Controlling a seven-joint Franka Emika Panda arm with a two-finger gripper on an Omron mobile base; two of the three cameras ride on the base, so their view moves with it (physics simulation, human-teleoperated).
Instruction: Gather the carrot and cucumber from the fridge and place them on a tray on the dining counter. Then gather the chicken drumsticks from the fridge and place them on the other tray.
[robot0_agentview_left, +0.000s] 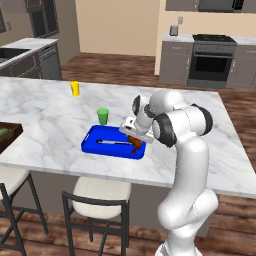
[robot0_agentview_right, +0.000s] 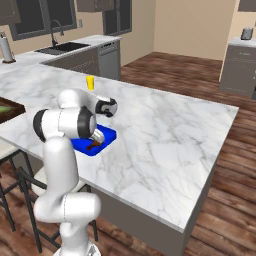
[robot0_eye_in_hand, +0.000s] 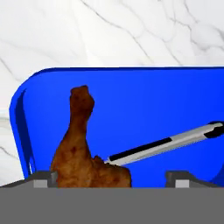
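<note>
Drumstick lies in blue tray, at the tray's right end as seen from left base view, knob end pointing away from my tool in hand view. Brown, browned skin, thick end nearest the tool.

Going L to R across left base view: dark wooden tray at far L edge of worktop w/ something green on it, can't tell what. Yellow cup further back on the marble. Green cup just behind the blue tray's far L corner, apart from it. Blue tray near the worktop's front edge, long silver/black utensil lying lengthwise in it. Drumstick at tray's R end, tool right above it. My arm rises lower R.

Hand view: utensil's tip reaches the drumstick's thick end, touching or nearly, can't tell which. My tool is spread wide; one fingertip sits left of the meat, other well to the right, not pinching anything. Drumstick rests on tray floor between/below them.

Right base view: tray's R corner pokes out past my arm, drumstick on it. Stools under the worktop's near side. Range on back wall, far R of left base view.
</note>
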